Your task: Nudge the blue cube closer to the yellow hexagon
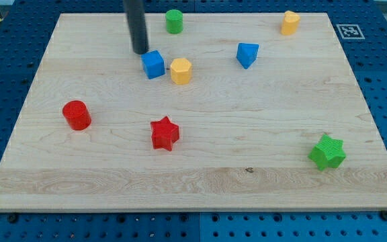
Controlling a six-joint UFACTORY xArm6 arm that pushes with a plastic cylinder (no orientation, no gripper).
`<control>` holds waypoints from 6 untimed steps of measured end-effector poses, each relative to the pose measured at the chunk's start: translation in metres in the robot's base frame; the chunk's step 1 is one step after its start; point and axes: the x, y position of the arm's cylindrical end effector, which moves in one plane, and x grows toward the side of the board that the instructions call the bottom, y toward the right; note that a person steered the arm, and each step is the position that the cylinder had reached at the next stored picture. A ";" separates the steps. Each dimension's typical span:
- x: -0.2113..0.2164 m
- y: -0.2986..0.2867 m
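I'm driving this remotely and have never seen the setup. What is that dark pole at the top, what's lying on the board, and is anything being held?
There is one picture, from a single camera looking down at a wooden board. The dark pole is my rod; my tip slides on the board and pushes blocks, so nothing is held. It sits just up and left of the blue cube, which lies close beside the yellow hexagon. Also there: a green cylinder, a second yellow block, a blue block, a red cylinder, a red star and a green star.

Red cylinder [76, 115] and red star [164, 133] flank open wood.
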 end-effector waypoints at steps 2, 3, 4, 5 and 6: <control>0.032 0.005; 0.035 0.008; 0.035 0.012; 0.035 0.026; 0.038 0.009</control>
